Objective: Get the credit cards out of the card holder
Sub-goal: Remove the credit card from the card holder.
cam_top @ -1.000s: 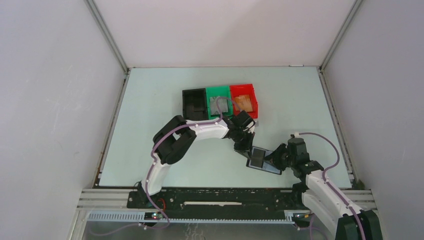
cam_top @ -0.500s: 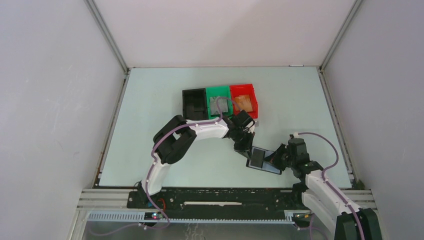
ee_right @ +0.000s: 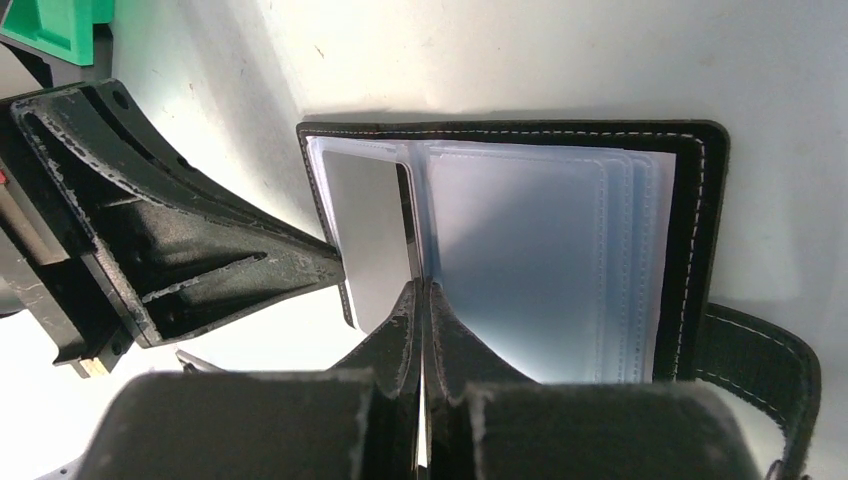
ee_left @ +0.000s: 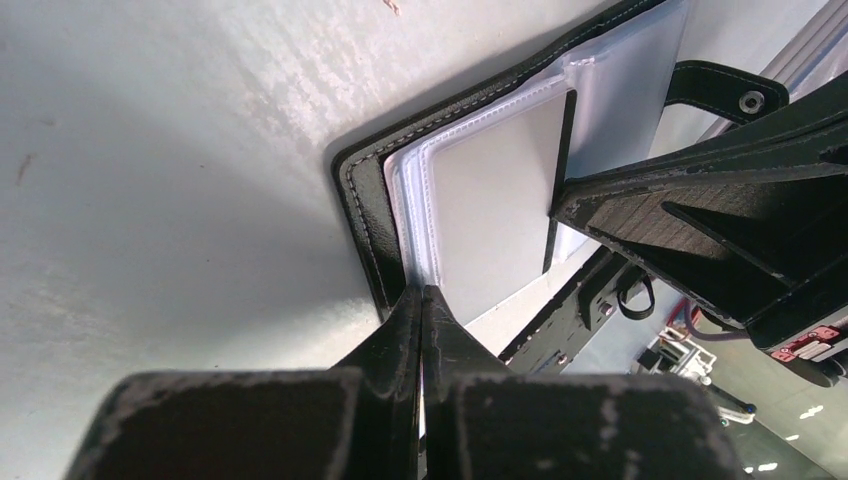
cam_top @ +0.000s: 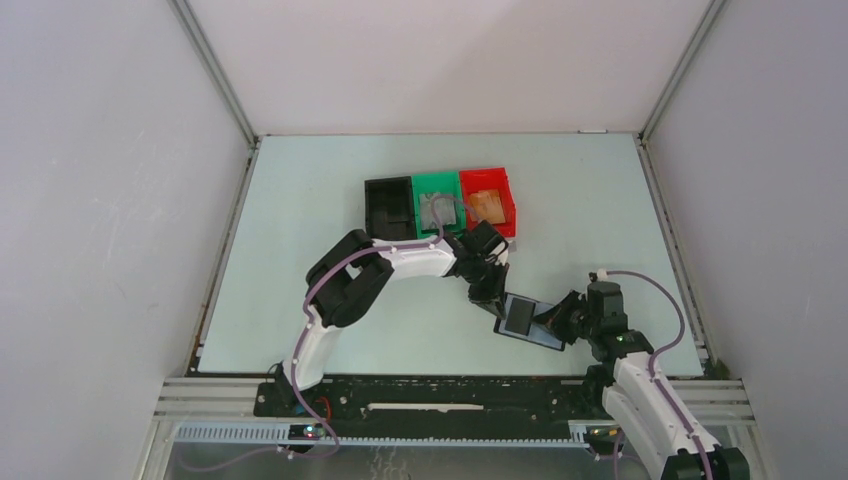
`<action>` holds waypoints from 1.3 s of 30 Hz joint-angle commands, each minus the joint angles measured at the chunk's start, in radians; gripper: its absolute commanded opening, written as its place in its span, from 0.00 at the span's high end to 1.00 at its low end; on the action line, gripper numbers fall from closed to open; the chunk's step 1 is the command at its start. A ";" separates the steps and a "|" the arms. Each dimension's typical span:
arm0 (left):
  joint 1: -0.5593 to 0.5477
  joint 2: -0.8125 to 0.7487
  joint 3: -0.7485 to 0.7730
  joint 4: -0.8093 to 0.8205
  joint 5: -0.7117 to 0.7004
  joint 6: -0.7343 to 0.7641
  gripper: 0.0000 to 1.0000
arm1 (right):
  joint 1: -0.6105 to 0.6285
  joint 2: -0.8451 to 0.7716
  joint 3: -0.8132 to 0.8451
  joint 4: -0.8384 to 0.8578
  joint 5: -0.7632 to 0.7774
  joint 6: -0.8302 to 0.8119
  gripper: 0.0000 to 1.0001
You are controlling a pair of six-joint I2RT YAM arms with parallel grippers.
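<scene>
Card holder: lies open on the table, clear sleeves facing up, between the two grippers.
Strap tab: sticks out from the card holder's edge on the right arm's side.
Credit card: one grey-silver card sits in the card holder's sleeve on the side toward the left gripper.
Left arm: elbow folded back well to the left of the card holder, forearm running across to it, wrist bent so the fingers point down at its left edge.
Left gripper: clenched, tips pinching the card holder's sleeve edge on the left side.
Right arm: comes in low from the card holder's near right, wrist just beside it, fingers pointing across it toward the left gripper.
Right gripper: clenched on a thin leaf that stands edge-on from the card holder's middle; whether that leaf is a sleeve or a card cannot be told.
Bins: a black bin, a green bin and a red bin stand touching in a row beyond the card holder, behind the left wrist.
Bin contents: greyish pieces in the green bin, tan pieces in the red bin, too small to identify.
</scene>
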 commanded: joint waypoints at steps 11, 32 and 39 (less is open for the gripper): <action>0.024 0.005 -0.044 0.030 -0.008 -0.013 1.00 | -0.036 -0.107 0.014 -0.149 0.022 -0.017 1.00; 0.047 -0.053 -0.064 0.015 -0.058 0.013 1.00 | -0.065 -0.178 0.023 -0.233 0.033 -0.029 1.00; 0.046 -0.073 -0.064 0.014 -0.057 0.025 1.00 | -0.076 -0.146 0.010 -0.204 -0.011 -0.015 0.77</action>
